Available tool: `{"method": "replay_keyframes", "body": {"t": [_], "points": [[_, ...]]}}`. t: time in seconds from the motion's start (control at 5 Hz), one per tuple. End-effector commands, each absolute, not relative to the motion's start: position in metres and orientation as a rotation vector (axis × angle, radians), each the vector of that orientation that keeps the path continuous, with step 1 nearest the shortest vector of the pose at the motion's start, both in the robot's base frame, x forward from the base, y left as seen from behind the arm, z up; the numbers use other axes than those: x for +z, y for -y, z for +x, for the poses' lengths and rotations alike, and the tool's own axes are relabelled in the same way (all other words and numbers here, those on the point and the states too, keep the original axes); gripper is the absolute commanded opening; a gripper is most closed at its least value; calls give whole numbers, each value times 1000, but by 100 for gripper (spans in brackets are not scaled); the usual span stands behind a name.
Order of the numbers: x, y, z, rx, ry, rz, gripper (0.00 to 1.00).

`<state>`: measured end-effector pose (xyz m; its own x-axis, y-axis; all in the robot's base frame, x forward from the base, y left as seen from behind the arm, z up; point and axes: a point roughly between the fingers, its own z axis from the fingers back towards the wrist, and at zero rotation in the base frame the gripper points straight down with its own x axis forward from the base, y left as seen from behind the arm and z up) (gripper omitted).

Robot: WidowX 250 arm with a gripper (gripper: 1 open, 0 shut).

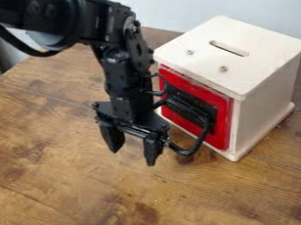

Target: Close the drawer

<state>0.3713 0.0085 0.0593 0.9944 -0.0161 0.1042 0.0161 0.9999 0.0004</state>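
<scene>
1. A small pale wooden cube box (pixel 246 68) stood on the worn brown wooden plank surface (pixel 56 186), toward the right of the view and turned at an angle, so that one corner faced the camera.
2. The top of the box carried a narrow slot (pixel 229 47) and two small dark screws near its front edge.
3. The bright red drawer with a black front plate and black wire loop handle (pixel 190 108) sat in the left-facing side of the box; its black plate stood out slightly from the red face, but the drawer looked to be fully pushed in.
4. The wire loop handle (pixel 189 142) hung down from the plate, its lower bend near the surface.
5. The black robot arm (pixel 82 23) reached in from the upper left and bent down in front of the drawer.
6. The black gripper (pixel 131 147) pointed down, its jaws spread apart with nothing between them, and its tips hung just above the surface.
7. The gripper was just left of the wire loop handle; whether the right finger touched the loop could not be told.
8. A pale wall filled the background behind the box.
</scene>
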Motion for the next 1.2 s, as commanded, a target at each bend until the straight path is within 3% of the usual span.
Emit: {"method": "replay_keyframes", "body": {"t": [0.0,1.0], "points": [[100,-15,380,-1,206,7,100],[125,-10,380,6,212,11,100]]}}
